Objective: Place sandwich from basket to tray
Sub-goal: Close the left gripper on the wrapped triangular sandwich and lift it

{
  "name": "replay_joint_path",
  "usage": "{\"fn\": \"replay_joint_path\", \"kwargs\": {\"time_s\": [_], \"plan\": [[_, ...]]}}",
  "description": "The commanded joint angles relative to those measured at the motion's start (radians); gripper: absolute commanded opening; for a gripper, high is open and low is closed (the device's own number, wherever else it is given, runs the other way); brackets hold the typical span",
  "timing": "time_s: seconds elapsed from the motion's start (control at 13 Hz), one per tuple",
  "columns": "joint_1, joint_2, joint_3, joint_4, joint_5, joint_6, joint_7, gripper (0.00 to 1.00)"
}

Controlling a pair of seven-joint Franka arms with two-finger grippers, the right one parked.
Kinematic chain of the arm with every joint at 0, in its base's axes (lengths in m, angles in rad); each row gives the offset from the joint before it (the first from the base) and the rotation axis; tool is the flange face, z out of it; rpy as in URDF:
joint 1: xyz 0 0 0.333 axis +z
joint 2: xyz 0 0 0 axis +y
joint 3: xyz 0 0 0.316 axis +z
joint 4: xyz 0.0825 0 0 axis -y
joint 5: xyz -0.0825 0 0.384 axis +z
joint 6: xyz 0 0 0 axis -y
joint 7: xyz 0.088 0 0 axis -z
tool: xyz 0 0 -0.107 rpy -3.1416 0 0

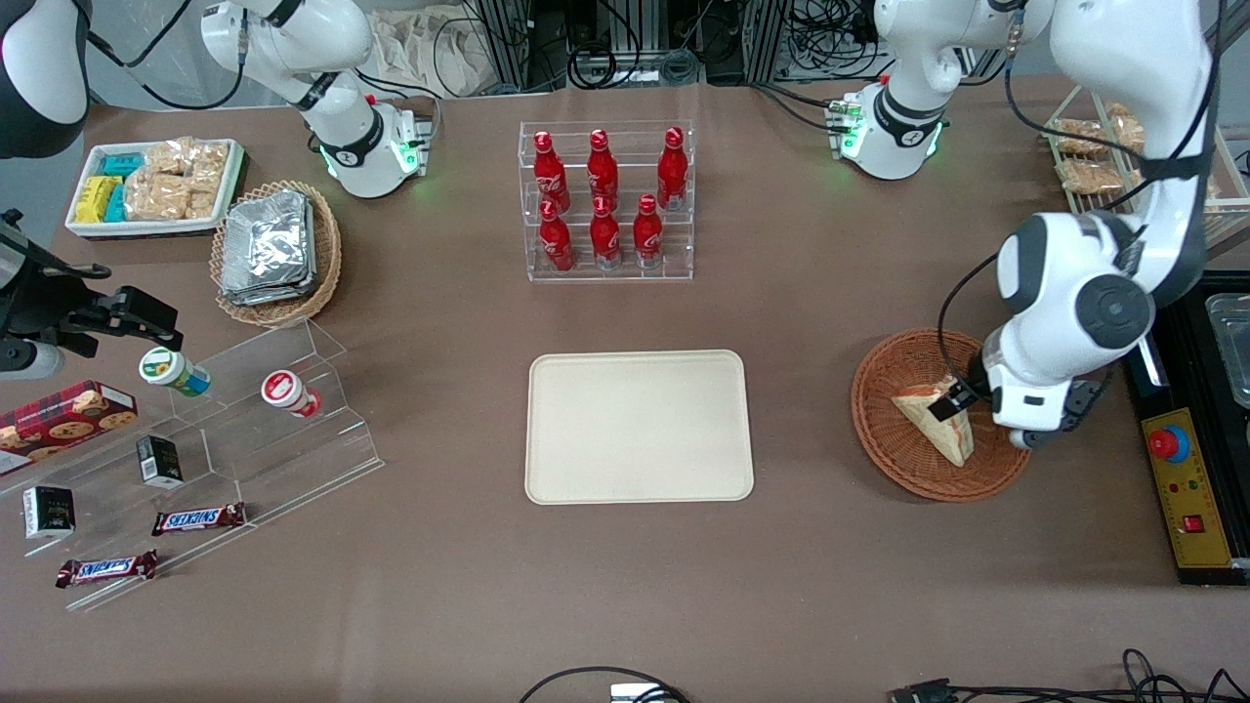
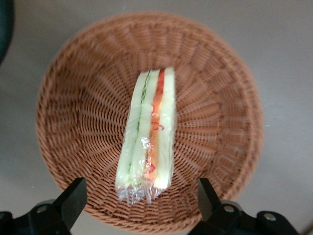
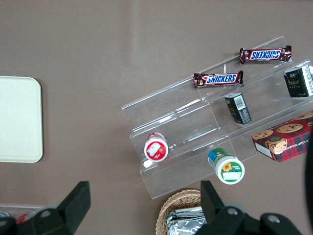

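Hovering above basket (image 2: 220,98), claw (image 2: 139,198) wide open, straddling sandwich (image 2: 149,132), gripping nothing

the counter (image 1: 830,322) is covered in plain brown. the cream tray (image 1: 640,426) lies flat near its middle. nearer the working arm's end sits the reddish-brown basket (image 1: 903,459), with the gripper (image 1: 952,402) hovering just above it. farther from the front camera than the tray stands a clear rack (image 1: 607,200) with 6 red bottles. toward the parked arm's end lie a tan wicker basket of foil packets (image 1: 273,249), a white dish of snack packets (image 1: 154,187) and a clear stepped stand (image 1: 244,430). a black control box (image 1: 1191,488) rests at the working arm's end.
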Motion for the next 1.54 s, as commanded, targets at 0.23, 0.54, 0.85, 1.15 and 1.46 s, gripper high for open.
{"fn": "replay_joint_path", "kwargs": {"time_s": [0.23, 0.54, 0.85, 1.15, 1.46], "plan": [[-0.004, 0.091, 0.001, 0.010, 0.007, 0.064, -0.111, 1.00], [-0.003, 0.111, 0.001, 0.026, 0.004, 0.069, -0.120, 0.73], [0.002, 0.115, 0.003, 0.030, 0.011, 0.061, -0.102, 0.00], [0.002, 0.108, 0.000, 0.175, 0.043, -0.173, -0.021, 0.00], [-0.006, 0.106, -0.092, 0.482, 0.039, -0.544, 0.103, 0.00]]}}
